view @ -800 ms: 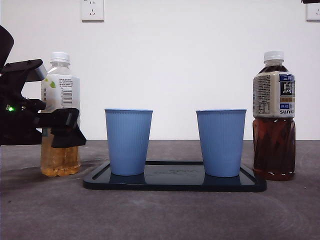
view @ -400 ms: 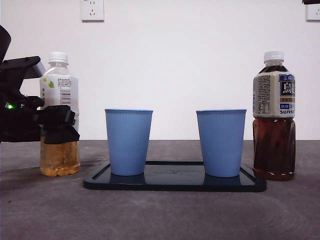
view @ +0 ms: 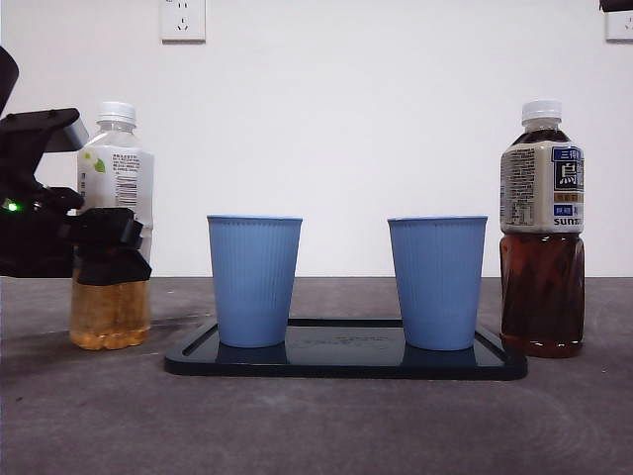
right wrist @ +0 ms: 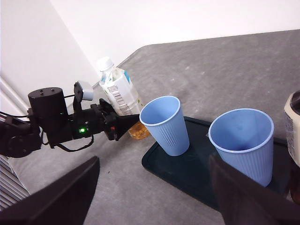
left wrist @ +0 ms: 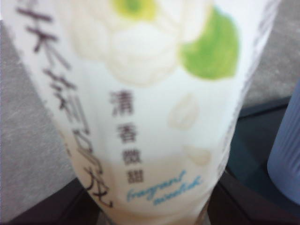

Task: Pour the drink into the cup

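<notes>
a: nearest item?

b: we logged a dark tray [view: 346, 364] on the grey table [view: 316, 426], flat, with two blue paper cups on it. the left cup [view: 254, 281] and the right cup [view: 437, 282] stood upright, apart from each other, and looked empty from the right wrist view.

a: the drinks?

b: two bottles, both capped and upright. the pale tea bottle [view: 115, 228] stood on the table just off the tray's left end. the dark tea bottle [view: 541, 233] stood off the tray's right end.

a: grippers?

b: we recorded the left gripper [view: 104, 247] at the pale tea bottle, its jaws clamped on the bottle's middle, below the label's barcode. its own wrist view showed the label filling the picture, blurred, with the bottle between the jaws. the right gripper [right wrist: 154, 197] hung high above the table, well apart from everything, jaws spread wide with nothing between them.

a: furthest?

b: a white wall [view: 396, 119] with a socket [view: 183, 19].
</notes>
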Robot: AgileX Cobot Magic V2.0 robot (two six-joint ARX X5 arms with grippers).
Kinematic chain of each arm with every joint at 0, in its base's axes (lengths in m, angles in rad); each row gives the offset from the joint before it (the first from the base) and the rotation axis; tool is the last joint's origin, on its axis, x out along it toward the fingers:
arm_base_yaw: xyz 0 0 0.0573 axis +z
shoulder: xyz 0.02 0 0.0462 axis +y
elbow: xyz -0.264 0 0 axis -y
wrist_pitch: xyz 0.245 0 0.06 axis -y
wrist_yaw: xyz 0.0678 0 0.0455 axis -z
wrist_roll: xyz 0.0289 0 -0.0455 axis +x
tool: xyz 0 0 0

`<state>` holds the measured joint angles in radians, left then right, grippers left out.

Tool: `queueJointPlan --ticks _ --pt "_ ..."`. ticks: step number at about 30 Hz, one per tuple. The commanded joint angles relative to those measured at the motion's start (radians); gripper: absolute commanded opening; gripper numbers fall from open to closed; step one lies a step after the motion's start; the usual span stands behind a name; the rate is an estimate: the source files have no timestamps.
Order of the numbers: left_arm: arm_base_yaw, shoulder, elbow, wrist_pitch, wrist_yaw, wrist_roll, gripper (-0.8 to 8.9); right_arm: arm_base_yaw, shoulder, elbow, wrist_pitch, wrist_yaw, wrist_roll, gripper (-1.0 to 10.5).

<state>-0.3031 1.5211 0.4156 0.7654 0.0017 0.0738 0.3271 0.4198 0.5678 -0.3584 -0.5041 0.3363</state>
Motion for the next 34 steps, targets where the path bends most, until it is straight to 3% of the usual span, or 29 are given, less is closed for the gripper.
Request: queueJointPlan --ticks 1,11,21,30,34 --pt "-0.001 -0.062 0.022 -0.048 -0.006 0.055 2.15 0.005 0.002 0.011 0.006 0.000 -0.016 3.7" --pt "-0.001 -0.290 0.225 -0.549 -0.079 0.233 2.15 0.005 0.002 0.010 0.005 -0.002 -0.015 3.7" --pt "-0.014 -0.384 0.477 -1.051 -0.140 0.521 2.15 0.006 0.002 0.010 -0.011 -0.005 -0.020 3.7" --pt "-0.078 -0.384 0.579 -1.249 -0.274 0.704 2.15 0.006 0.002 0.010 -0.064 -0.020 -0.068 3.7" --pt "-0.121 -0.370 0.581 -1.281 -0.393 0.796 2.17 0.005 0.002 0.010 -0.067 -0.019 -0.083 3.7"
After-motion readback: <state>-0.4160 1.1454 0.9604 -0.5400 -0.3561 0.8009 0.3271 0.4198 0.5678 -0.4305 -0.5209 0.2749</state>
